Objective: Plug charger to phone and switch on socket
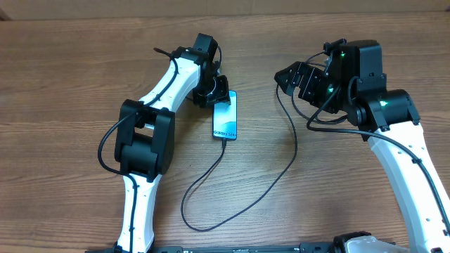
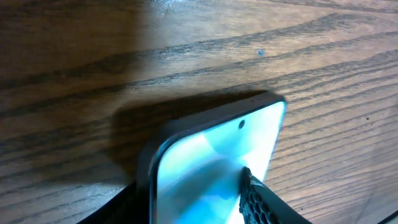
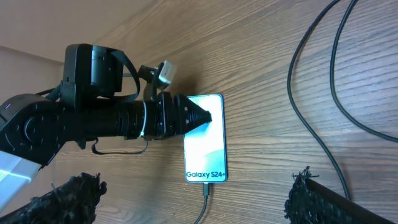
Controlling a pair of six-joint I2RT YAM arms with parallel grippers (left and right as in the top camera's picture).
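Note:
The phone lies flat on the table with its cyan screen lit, and fills the lower middle of the left wrist view. The charger's connector sits in the phone's bottom port. Its thin black cable loops toward the front edge, then runs up to the right. My left gripper straddles the phone's top end, one finger at the screen's right edge; whether it still presses is unclear. My right gripper hovers open to the right, nothing between its fingers. The socket is out of view.
The wooden table runs bare to the left and along the front. The left arm stretches from the front edge up to the phone. The right arm occupies the right side.

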